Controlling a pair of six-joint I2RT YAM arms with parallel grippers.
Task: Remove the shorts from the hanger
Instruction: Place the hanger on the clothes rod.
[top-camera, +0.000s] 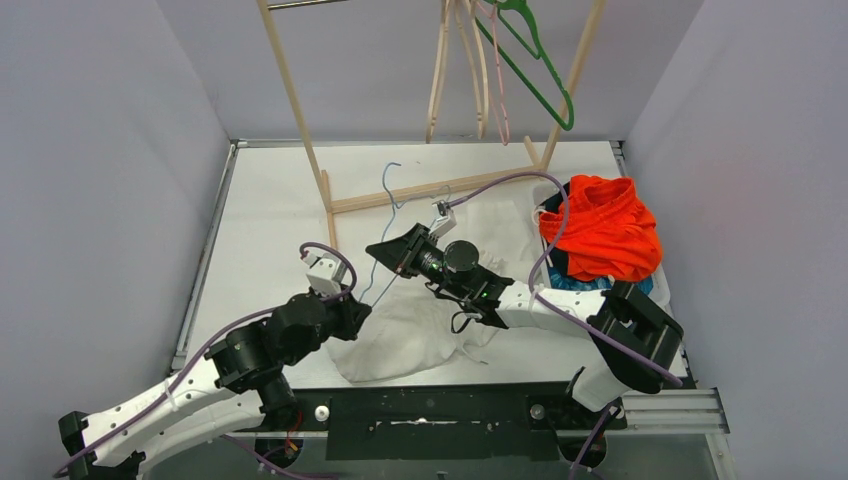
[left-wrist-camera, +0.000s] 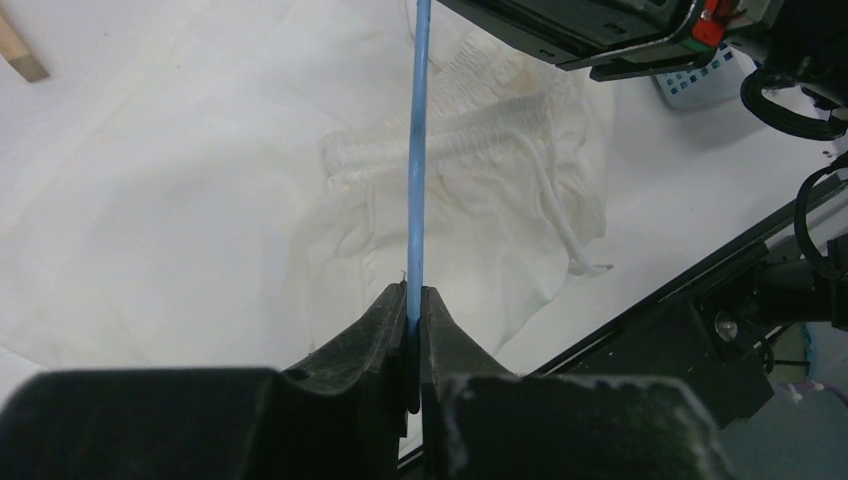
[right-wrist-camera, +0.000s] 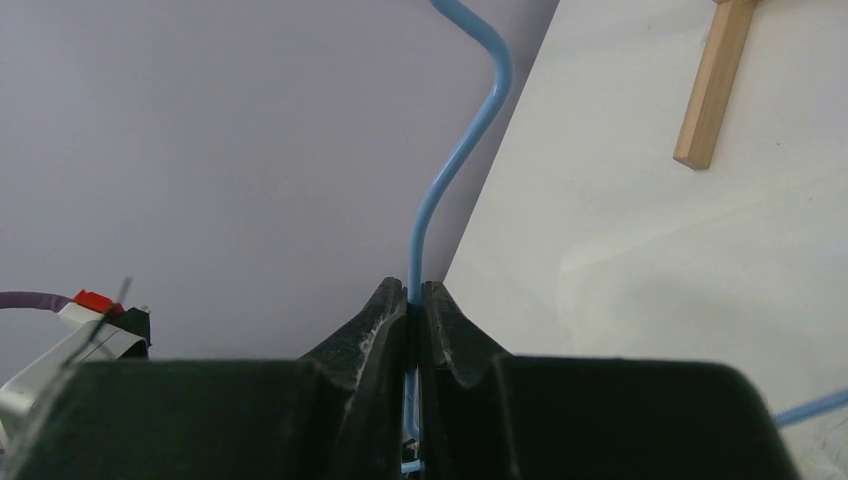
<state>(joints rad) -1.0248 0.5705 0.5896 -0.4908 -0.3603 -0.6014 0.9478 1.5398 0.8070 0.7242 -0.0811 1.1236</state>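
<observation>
One blue hanger (left-wrist-camera: 416, 150), pinched twice
The left gripper (left-wrist-camera: 413, 310) and right gripper (right-wrist-camera: 414, 300) each clamp its wire; white shorts (left-wrist-camera: 470, 210) lie crumpled on the table (top-camera: 270, 200) beneath.

Pale lilac walls (top-camera: 100, 150), white tabletop (top-camera: 270, 210), wooden rack (top-camera: 294, 100) at the far edge, even light

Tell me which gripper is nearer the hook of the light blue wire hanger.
Right. The right gripper clamps just below the hook; the left gripper clamps the blue hanger farther down, above the white shorts.
</observation>
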